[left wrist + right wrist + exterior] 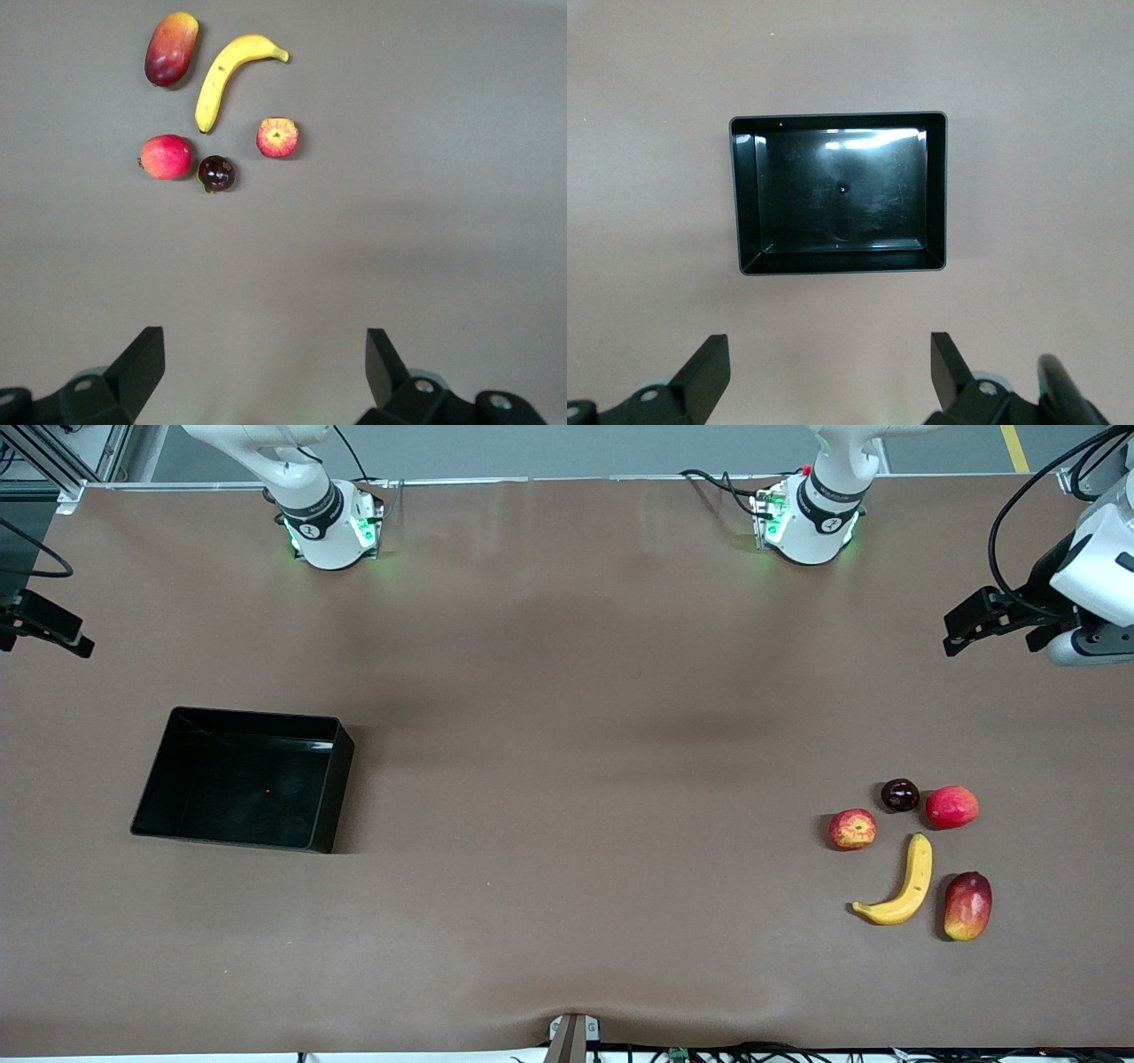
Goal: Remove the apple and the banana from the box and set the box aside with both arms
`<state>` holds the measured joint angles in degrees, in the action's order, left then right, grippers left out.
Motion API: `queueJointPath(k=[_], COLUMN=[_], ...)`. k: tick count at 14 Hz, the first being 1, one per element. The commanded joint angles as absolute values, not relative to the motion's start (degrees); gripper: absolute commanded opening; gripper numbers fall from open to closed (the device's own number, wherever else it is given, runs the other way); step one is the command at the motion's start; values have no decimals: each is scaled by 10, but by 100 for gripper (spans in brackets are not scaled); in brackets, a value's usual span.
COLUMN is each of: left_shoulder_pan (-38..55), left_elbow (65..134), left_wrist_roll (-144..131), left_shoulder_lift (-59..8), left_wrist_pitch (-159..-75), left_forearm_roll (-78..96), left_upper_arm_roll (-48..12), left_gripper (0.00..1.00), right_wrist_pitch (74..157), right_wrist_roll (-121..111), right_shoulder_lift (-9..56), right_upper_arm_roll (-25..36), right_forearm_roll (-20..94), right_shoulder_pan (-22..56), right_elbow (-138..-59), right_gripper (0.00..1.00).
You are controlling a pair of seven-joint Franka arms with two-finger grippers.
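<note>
The yellow banana (905, 884) and the streaked apple (852, 828) lie in a fruit cluster toward the left arm's end of the table. They also show in the left wrist view, banana (226, 78) and apple (278, 137). The empty black box (239, 779) sits toward the right arm's end and shows in the right wrist view (744, 199). My left gripper (992, 627) (263, 341) is open and empty, high over bare table beside the fruits. My right gripper (49, 631) (830, 345) is open and empty, high over bare table beside the box.
A red pomegranate (952, 807), a dark round fruit (900, 794) and a red-and-yellow mango (967, 904) lie in the same cluster. The brown table mat (567, 779) spreads between box and fruits. The arm bases (332, 527) (808, 522) stand along the farthest table edge.
</note>
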<state>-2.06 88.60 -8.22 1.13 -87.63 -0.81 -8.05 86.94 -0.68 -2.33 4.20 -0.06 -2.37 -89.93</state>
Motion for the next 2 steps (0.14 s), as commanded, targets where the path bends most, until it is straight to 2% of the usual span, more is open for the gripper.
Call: queueJointPath(k=[1, 2], left_shoulder_pan=[-20, -21], left_elbow=[859, 859], left_wrist_roll=[-89, -87], left_shoulder_lift=[-4, -4], left_wrist_pitch=[-874, -874], left_forearm_roll=[-5, -4], left_upper_arm_roll=[-83, -83], left_gripper=[100, 100], right_wrist_pitch=[870, 871], right_wrist_roll=[-11, -11], right_shoulder_lift=[-28, -28], right_upper_arm_roll=[34, 34], right_forearm_roll=[-11, -13], right_shoulder_pan=[-26, -19], right_elbow=[-908, -908], right_gripper=[100, 100])
